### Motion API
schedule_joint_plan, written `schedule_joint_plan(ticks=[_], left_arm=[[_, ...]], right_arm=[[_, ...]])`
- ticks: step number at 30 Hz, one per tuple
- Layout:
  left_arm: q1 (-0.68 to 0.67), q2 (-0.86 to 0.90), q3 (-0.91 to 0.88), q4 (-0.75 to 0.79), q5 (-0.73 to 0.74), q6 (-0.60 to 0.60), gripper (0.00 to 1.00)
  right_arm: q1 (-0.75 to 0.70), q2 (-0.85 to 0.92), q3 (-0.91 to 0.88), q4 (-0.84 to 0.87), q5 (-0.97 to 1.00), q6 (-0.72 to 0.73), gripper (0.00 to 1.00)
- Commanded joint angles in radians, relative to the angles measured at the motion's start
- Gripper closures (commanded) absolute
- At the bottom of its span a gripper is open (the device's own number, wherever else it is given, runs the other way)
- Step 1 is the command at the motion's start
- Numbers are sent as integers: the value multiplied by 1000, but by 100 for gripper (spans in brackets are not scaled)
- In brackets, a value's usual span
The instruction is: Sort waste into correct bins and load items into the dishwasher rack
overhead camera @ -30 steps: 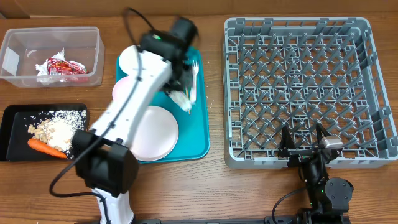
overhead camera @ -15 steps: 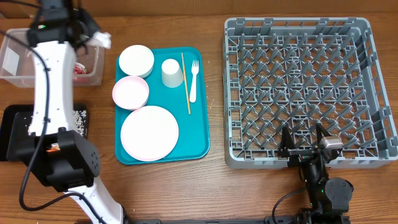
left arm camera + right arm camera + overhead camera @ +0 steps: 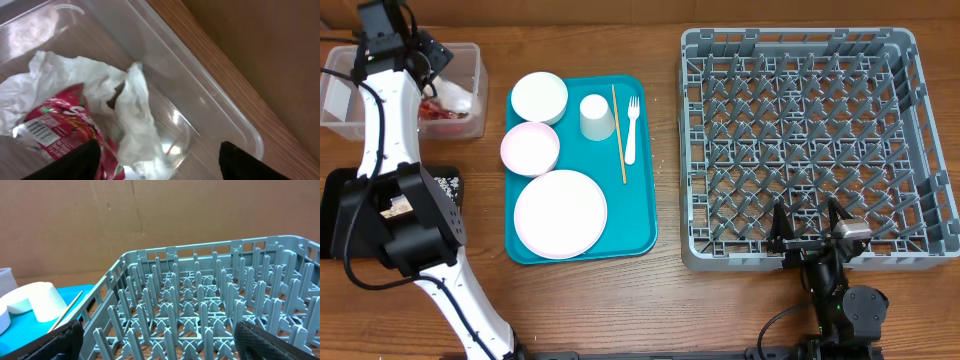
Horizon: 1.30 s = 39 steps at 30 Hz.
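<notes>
Nearest: right gripper (image 3: 807,228) parked at front wall of dishwasher rack (image 3: 790,40), fingers spread wide, empty. Nothing loaded in rack yet. Left of that, black tray (image 3: 448,182) mostly hidden under left arm; a few grains showing, carrot not visible, so can't confirm. Mid-table, on teal tray (image 3: 635,220): plate (image 3: 560,213), pink bowl (image 3: 530,148), white bowl (image 3: 539,97), cup (image 3: 596,117), fork (image 3: 632,130), stick (image 3: 618,132), all waiting for rack. Farthest, inside clear tub (image 3: 215,107): red wrapper (image 3: 60,130) and white napkin (image 3: 135,115), lying touching. Looks like waste sorting abt done, loading not begun. Left gripper (image 3: 157,162) hanging over tub, fingers wide apart, gripping nothing; napkin just below, contact w/ it unclear.
</notes>
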Motion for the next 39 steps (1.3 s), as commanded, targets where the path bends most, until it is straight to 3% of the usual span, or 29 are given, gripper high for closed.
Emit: schedule_joint_plan(ticks=[1,4,10,15,20,28,33,39], left_arm=[[10,-49,21,-7,13,2,16],[5,-99,21,-52,97,7,3],[-55,-206,21,-157,496,124,0],[-197,-228,21,-320,537,168,0],[-394,-215,16,-444,353,186,0],[-637,-214,16,-489,50,185,0],[-658,-214,16,-566,-95,88,0],[-587,-214,16,-647,-107,35,0]], right_arm=[[-4,-9,-10,3,10,-6,0],[-4,-9,-10,3,10,-6,0],[-4,-9,-10,3,10,-6,0],[-4,-9,-10,3,10,-6,0],[-4,-9,-10,3,10,-6,0],[-4,-9,-10,3,10,-6,0],[-4,-9,-10,3,10,-6,0],[-4,-9,-10,3,10,-6,0]])
